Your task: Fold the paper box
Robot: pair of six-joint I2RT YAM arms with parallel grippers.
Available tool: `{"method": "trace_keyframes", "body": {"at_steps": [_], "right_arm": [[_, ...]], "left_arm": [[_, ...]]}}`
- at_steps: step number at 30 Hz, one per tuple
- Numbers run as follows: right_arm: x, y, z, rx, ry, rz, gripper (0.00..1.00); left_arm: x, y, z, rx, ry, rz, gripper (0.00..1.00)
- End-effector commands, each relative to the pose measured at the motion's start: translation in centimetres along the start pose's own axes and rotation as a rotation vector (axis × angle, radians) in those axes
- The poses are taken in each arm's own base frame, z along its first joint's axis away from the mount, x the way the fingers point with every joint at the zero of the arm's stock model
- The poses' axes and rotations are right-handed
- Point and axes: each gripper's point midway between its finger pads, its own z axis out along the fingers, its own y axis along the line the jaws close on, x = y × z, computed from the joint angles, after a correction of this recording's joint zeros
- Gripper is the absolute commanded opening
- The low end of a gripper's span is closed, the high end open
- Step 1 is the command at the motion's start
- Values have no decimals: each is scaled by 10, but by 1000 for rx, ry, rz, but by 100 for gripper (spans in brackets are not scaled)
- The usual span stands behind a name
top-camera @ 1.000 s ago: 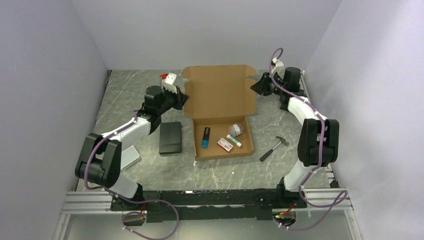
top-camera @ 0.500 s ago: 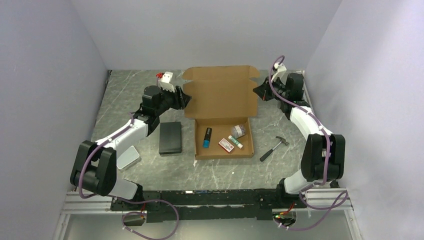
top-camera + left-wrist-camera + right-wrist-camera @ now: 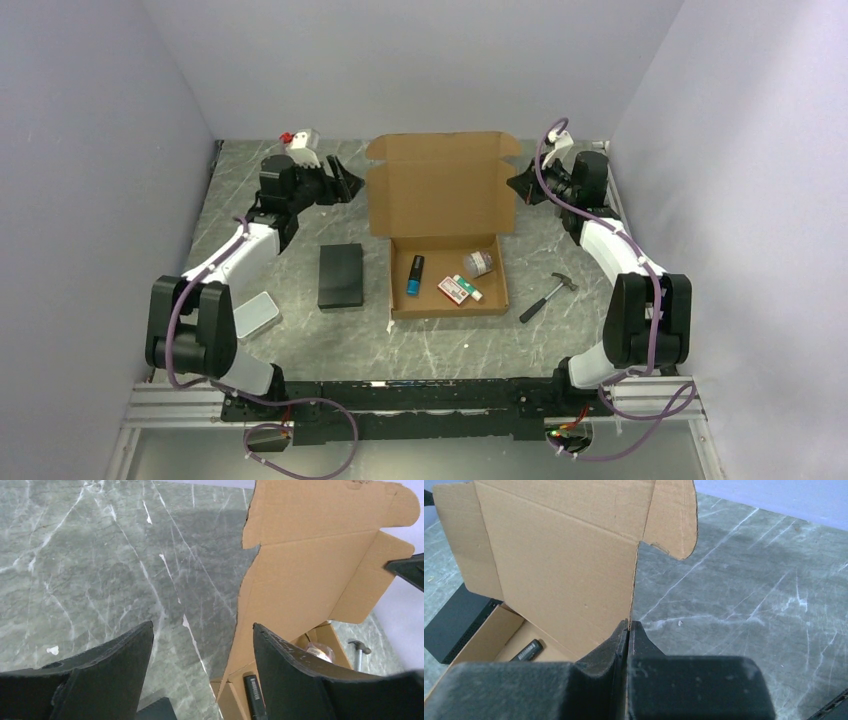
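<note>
The box [image 3: 440, 190] sits mid-table [image 3: 300, 335] with its lid standing upright at the far side. In its tray lie a black tube with a blue end [image 3: 412, 275], a red-and-white packet [image 3: 452, 290], a white stick [image 3: 469, 284], possibly glue though it is too small to tell, and a grey tin [image 3: 478, 262]. A black block [image 3: 341, 276] lies left of the box and a hammer [image 3: 548, 296] right of it.

A second ago the left gripper [image 3: 348, 185] was closed at the lid's left flap. Now its jaws are spread and it has drawn back to the left, clear of the cardboard. The right gripper [image 3: 516, 186] has gone from partly open to clamped on the lid's right edge.

The right wrist view shows the pads [image 3: 616, 640] pinching that edge just below the rounded flap, which the top view cannot resolve. The left wrist view shows mostly bare table between its fingers.
</note>
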Motion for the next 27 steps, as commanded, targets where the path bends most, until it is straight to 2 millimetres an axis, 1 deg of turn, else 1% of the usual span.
{"method": "trace_keyframes", "body": {"at_steps": [1, 2, 3, 5, 8, 10, 12, 15, 17, 19, 22, 23, 24, 27], "right_arm": [[-33, 7, -8, -10, -100, -102, 0], [-33, 8, -9, -10, -100, -102, 0], [-33, 8, -9, -12, -100, -103, 0], [-33, 8, -9, -12, -100, -103, 0], [-34, 8, -9, -10, -104, -106, 0], [-34, 8, -9, -7, -104, -105, 0], [-34, 7, -9, -4, -105, -104, 0], [-33, 5, -8, 5, -103, -97, 0], [-33, 4, -9, 11, -105, -94, 0], [-33, 4, -8, 12, -105, -87, 0], [-34, 7, -9, 4, -111, -72, 0], [-34, 7, -9, 3, -113, -67, 0], [-35, 8, -9, 4, -117, -60, 0], [-38, 9, -11, 15, -133, -46, 0]], "left_arm": [[-18, -21, 5, 182, -28, -10, 79], [-19, -24, 7, 204, -27, -10, 79], [-18, -25, 11, 221, -18, -17, 79], [-20, -26, 18, 240, -19, -26, 78], [-22, -27, 26, 260, -16, -37, 70], [-22, -29, 29, 274, -10, -40, 63], [-21, -32, 33, 280, 2, -38, 59], [-18, -35, 36, 269, 16, -21, 48], [-15, -37, 38, 247, 25, -6, 35], [-12, -39, 39, 219, 29, 14, 25], [-7, -43, 39, 155, 34, 56, 7], [-6, -44, 39, 136, 33, 69, 2], [-6, -46, 38, 117, 31, 82, 0], [-7, -51, 34, 63, 2, 116, 0]]}}
